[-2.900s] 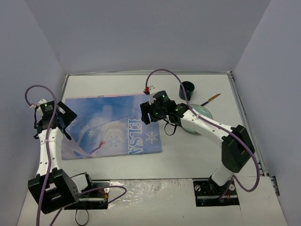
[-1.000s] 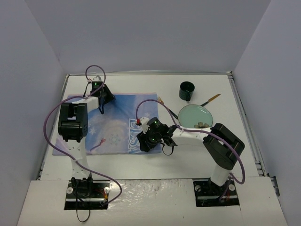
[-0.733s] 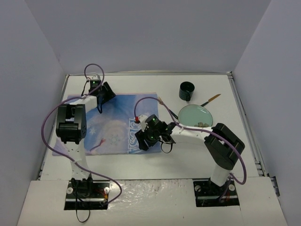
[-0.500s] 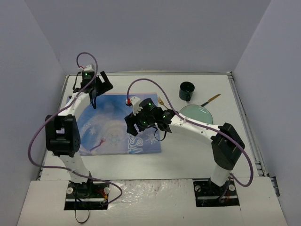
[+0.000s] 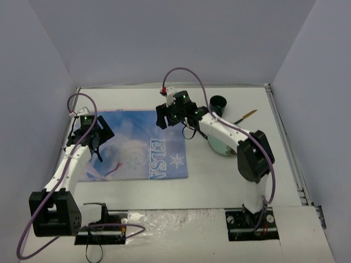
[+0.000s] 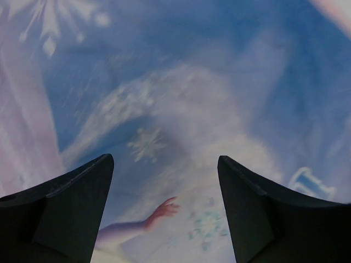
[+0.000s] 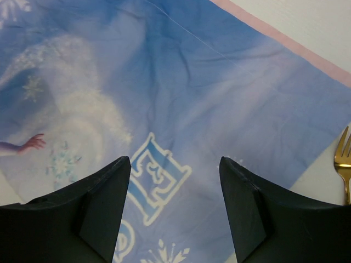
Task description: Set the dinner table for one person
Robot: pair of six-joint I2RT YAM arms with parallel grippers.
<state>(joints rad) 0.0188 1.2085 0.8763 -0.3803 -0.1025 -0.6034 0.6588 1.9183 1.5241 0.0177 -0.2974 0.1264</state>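
The white dinner table [image 5: 219, 175] carries a blue snowflake "ELSA" placemat [image 5: 131, 145], lying flat left of centre. My left gripper [image 5: 94, 137] hovers open and empty over the mat's left part; the left wrist view shows only the mat print [image 6: 164, 82] between its fingers [image 6: 164, 160]. My right gripper [image 5: 169, 118] hovers open and empty over the mat's far right corner; its wrist view [image 7: 174, 160] shows the ELSA lettering [image 7: 156, 178] and gold fork tines [image 7: 344, 156] on the table just off the mat's corner.
A dark green cup [image 5: 218, 102] stands at the far right. A pale green plate [image 5: 222, 143] lies right of the mat, partly under the right arm. A gold-handled utensil [image 5: 247, 115] lies beyond it. White walls enclose the table.
My left gripper moved from the mat's far left corner nearer, over its left part. My right gripper moved from the mat's ELSA lettering to its far right corner. The mat lies flat.
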